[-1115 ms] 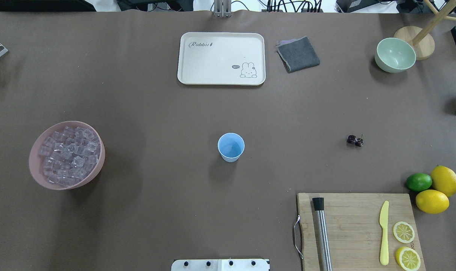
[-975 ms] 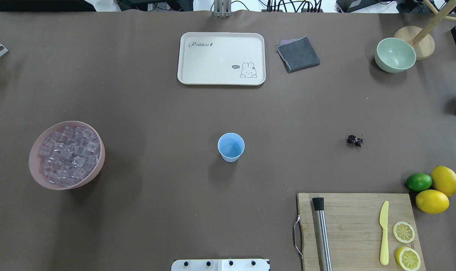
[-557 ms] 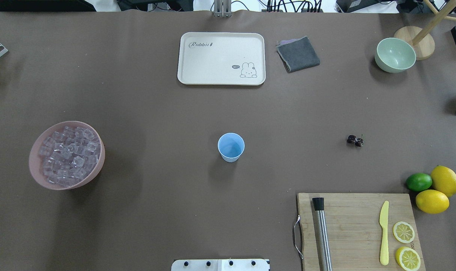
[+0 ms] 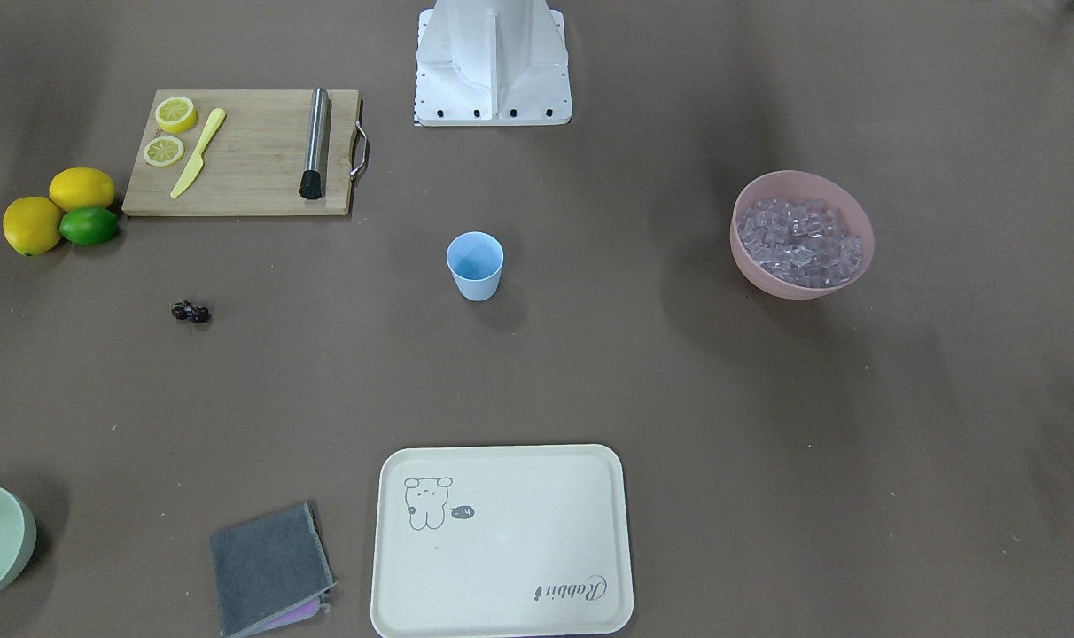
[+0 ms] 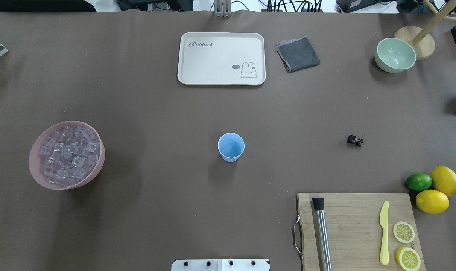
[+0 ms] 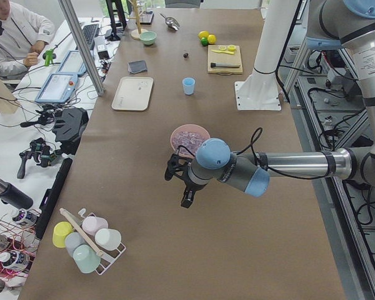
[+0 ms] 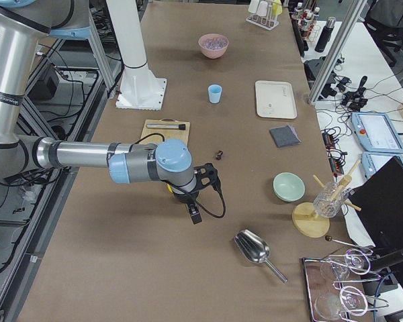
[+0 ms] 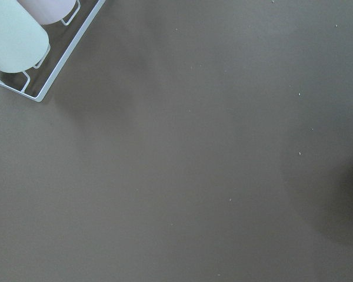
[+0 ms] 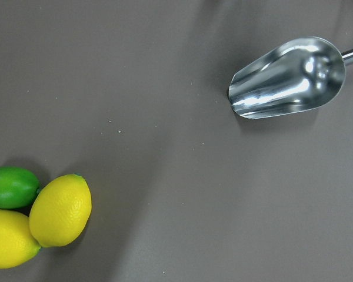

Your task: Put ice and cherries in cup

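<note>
The light blue cup [image 5: 231, 146] stands upright mid-table, also in the front view [image 4: 475, 264]. The ice [image 5: 68, 156] is heaped in a pink bowl [image 5: 35, 167] at the table's left. The cherries [image 5: 355, 140] lie on the table to the cup's right. My left gripper [image 6: 180, 181] shows only in the exterior left view, hovering above the table on the near side of the pink bowl [image 6: 189, 136]. My right gripper [image 7: 200, 194] shows only in the exterior right view, above the table near the cherries [image 7: 219, 155]. Both are open.
A cutting board [image 5: 356, 226] with a metal muddler [image 5: 322, 233], yellow knife [image 5: 384, 233] and lemon slices sits front right. Lemons [image 5: 444, 180] and a lime [image 5: 419, 181] lie beside it. A tray [image 5: 220, 58], grey cloth [image 5: 298, 54] and green bowl [image 5: 395, 55] are at the back. A metal scoop [image 9: 288, 76] lies far right.
</note>
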Available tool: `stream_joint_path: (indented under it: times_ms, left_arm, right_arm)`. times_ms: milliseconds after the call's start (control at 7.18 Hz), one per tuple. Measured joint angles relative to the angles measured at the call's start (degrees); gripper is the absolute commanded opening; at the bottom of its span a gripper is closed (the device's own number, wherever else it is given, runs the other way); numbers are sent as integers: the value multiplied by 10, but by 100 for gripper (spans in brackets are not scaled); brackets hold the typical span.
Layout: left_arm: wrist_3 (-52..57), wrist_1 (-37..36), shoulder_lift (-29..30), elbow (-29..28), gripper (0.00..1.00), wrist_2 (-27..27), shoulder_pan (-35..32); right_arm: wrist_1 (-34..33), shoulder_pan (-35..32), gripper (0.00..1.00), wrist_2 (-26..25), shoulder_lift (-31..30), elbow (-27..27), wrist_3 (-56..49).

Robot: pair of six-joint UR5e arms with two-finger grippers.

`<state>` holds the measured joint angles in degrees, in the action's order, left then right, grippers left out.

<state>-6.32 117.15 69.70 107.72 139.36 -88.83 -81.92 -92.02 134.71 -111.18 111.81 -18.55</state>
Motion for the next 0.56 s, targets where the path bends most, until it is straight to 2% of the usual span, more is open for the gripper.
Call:
stream_joint_path:
  times_ms: [557]
  left_arm:
    - [-9,1,2,-2,98,-4,1]
  right_arm:
    - [-1,0,100,23,-3,-1,-1]
